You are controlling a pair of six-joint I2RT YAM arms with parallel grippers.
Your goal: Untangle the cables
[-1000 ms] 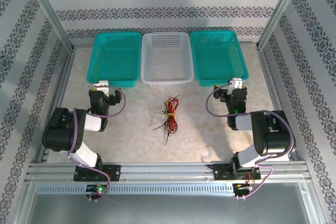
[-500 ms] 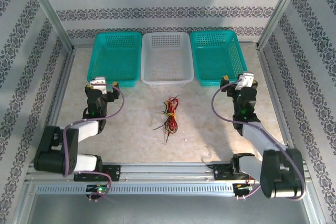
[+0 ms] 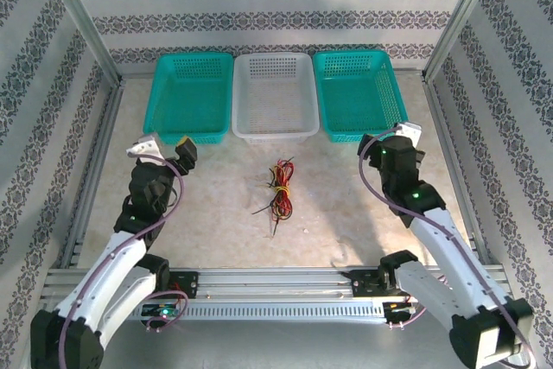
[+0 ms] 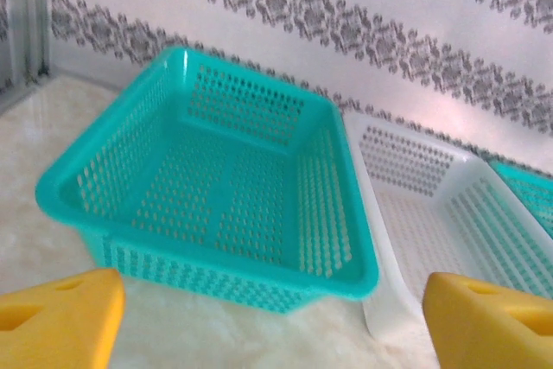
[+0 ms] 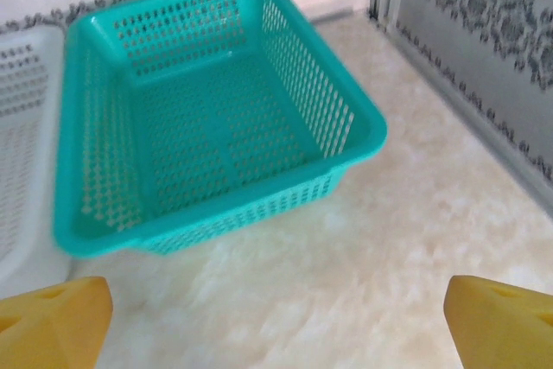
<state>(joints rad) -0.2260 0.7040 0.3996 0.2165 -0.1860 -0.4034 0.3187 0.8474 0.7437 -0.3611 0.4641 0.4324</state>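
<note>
Thin red, black and yellow tangled cables (image 3: 280, 187) lie mid-table (untouched); left gripper (image 4: 275, 315) and right gripper (image 5: 276, 315) stand spread, empty.

- Before me I see the left teal basket (image 3: 192, 97), white basket (image 3: 275, 97) and right teal basket (image 3: 359, 92), side by side.
- They sit on the pale marbled table (image 3: 216, 213), near the patterned wall (image 3: 276, 6).

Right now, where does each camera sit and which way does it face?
Top external: above and behind the arms, looking down at table and cables; both arms show.
Left wrist: low, facing the left teal basket and white basket; open left end effector at bottom.
Right wrist: low, facing the right teal basket; open right end effector at bottom.
Shared: both wrist views catch the white basket.
</note>
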